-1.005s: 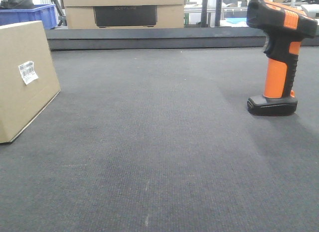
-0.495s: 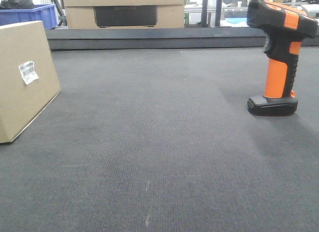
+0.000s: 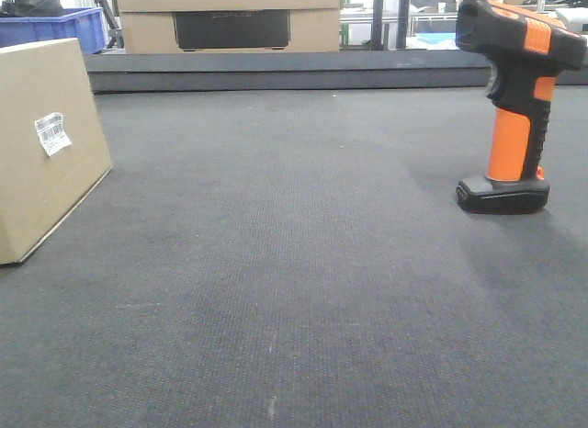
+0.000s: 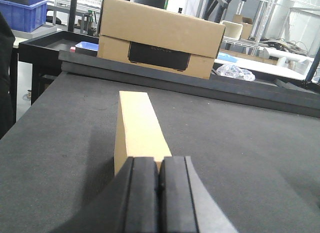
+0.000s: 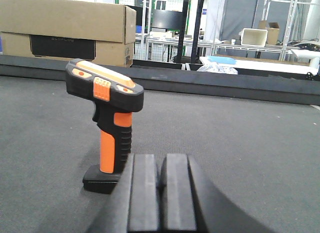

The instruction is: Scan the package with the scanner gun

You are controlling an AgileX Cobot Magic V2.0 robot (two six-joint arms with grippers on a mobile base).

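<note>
Dark grey matting covered the tabletop [image 3: 294, 290] we worked over. Nearest us, the left end effector [image 4: 159, 193] and the right end effector [image 5: 161, 193] each had their pads pressed together, holding nothing. Beyond them, the package [image 3: 41, 143] stood on edge at left, the scanner gun [image 3: 514, 107] upright at right, well apart. Farthest back sat a larger cardboard box [image 3: 230, 15].

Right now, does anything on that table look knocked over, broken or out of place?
Nothing stands out. The package stands on edge, intact, and the scanner gun stands upright on its base, well apart on the dark mat.
</note>
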